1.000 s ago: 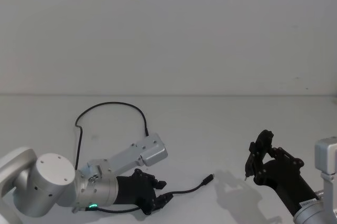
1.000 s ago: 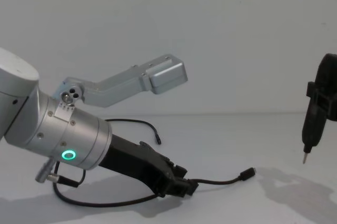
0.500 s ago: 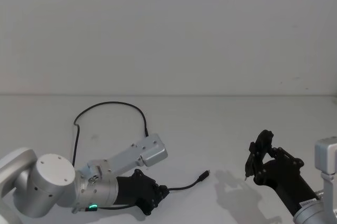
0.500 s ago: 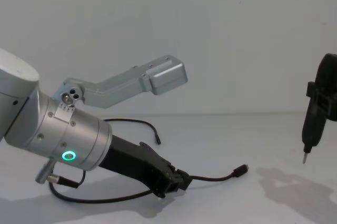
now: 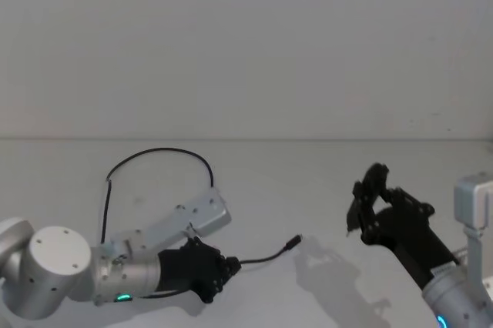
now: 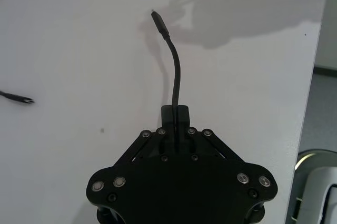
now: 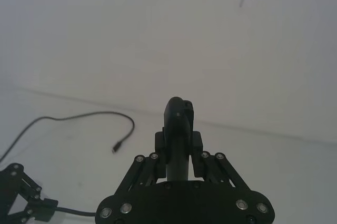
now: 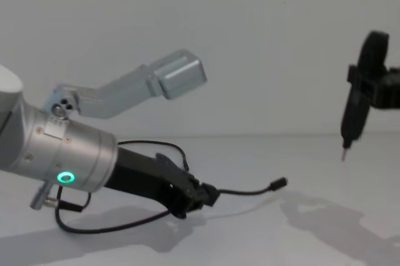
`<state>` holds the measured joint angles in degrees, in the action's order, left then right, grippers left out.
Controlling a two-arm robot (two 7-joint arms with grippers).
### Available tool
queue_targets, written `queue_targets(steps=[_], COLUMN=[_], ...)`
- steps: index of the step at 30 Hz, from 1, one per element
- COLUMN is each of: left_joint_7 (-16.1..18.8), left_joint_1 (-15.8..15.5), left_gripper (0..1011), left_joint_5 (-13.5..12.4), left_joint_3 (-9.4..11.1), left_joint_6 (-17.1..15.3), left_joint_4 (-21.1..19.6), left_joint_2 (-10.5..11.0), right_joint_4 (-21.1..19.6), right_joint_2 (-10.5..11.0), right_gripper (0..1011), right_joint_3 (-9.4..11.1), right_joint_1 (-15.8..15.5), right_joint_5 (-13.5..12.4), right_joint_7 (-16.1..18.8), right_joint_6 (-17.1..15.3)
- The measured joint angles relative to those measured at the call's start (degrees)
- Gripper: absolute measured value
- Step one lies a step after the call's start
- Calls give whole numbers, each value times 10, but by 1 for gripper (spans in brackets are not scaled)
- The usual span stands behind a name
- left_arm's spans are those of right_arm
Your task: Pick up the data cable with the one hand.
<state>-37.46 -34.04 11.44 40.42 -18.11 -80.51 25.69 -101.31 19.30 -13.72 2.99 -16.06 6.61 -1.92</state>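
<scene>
The black left claw pinches the thin black data cable behind its plug; lift slowly, with a firm grip. The right claw, clamped on a black pointed tool, hangs aside.

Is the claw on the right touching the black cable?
No, the right claw hangs in the air holding a pointed tool, apart from the data cable in the left claw.

— Any words, labels, brands or numbers to read here?
— None that can be read; the one sign is a green ring of light; it glows on the silver wrist behind the left gripper.
</scene>
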Motion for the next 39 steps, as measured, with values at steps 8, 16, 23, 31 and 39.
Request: queue_targets(steps=[8,16,23,31,39], left_joint_7=[4,6,7,7,8], left_joint_1=[12,18,21,23,24], left_gripper=[41,41,41,41,41], left_joint_5=[13,20,23,26,27], left_joint_3=[-24,-36,-42,-46,-48], left_joint_6=[28,42,49,55,57], left_joint_4=[-18,-28,-32,-36,-37], left_joint_2=[17,26,31,34,35], right_joint_4=[9,22,30,46,65], right_joint_2=[-6,-16,-25,-40,-51], right_gripper=[263,263,263,263,263], right_joint_3=[-11,-20,-24,-29,-31], right_joint_1=[44,75,88,104,115], right_joint_5=[4,4,-2,-13,-23], right_joint_7=[23,44,56,72,80], right_joint_6=[-3,-6,-7,-8,-6])
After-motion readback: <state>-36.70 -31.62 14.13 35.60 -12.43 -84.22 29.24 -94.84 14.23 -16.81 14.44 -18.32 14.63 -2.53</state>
